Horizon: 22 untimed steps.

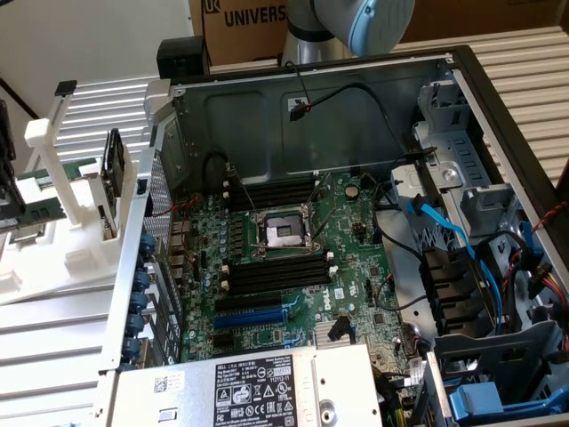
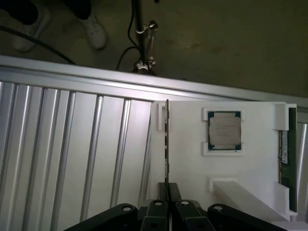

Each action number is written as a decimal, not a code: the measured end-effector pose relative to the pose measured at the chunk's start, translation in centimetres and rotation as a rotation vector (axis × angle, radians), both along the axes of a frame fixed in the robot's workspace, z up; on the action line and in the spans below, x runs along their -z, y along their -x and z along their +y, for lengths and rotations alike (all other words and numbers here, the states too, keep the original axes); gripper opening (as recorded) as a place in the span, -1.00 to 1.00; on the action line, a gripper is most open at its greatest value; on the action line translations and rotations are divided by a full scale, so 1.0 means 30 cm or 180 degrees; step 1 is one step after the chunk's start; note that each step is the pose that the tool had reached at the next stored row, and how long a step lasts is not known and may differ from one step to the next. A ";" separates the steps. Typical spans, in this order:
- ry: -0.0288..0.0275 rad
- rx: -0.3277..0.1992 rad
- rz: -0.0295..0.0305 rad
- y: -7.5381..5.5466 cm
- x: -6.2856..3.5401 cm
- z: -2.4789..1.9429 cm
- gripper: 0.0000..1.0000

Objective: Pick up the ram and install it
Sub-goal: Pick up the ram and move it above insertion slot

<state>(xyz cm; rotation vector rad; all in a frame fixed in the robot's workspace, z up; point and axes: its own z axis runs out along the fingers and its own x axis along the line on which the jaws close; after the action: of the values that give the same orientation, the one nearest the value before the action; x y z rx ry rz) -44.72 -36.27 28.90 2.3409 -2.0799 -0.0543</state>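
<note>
Pincer in the wrist view: fingers pressed together, the thin ram stick held between them. A thin dark board stands on edge in line with the fingers. They grip it. The board is held up above a white holder.

Further along the holder, a square silver processor chip lies flat in its own recess. Another ram is on the side of the chip away from the board: a green stick with a white label, lying along the holder's edge rail, well apart from the pincer.

The holder rests on a ribbed metal tabletop. Beyond the tabletop's edge are a dark floor, a thin stand pole and a person's light shoes.

In the exterior view the holder is at the exterior view's left, outside the open computer case, and the other ram stands upright in it. The green ram is held by the pincer above the holder near the picture's left edge. Inside the case are a green motherboard and long black slots beside the processor socket. At the back are the arm and a cardboard box.
</note>
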 end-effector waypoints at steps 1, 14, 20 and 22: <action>0.0003 0.0000 0.0000 0.000 -0.014 0.000 -0.74; 0.0049 0.0000 0.0000 -0.010 -0.187 0.000 -0.74; 0.0053 0.0000 0.0000 -0.049 -0.235 -0.001 -0.74; 0.0053 0.0000 0.0000 -0.065 -0.248 -0.003 -0.74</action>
<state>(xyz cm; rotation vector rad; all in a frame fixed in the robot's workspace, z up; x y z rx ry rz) -42.76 -36.36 36.35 2.3317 -2.0723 -0.0368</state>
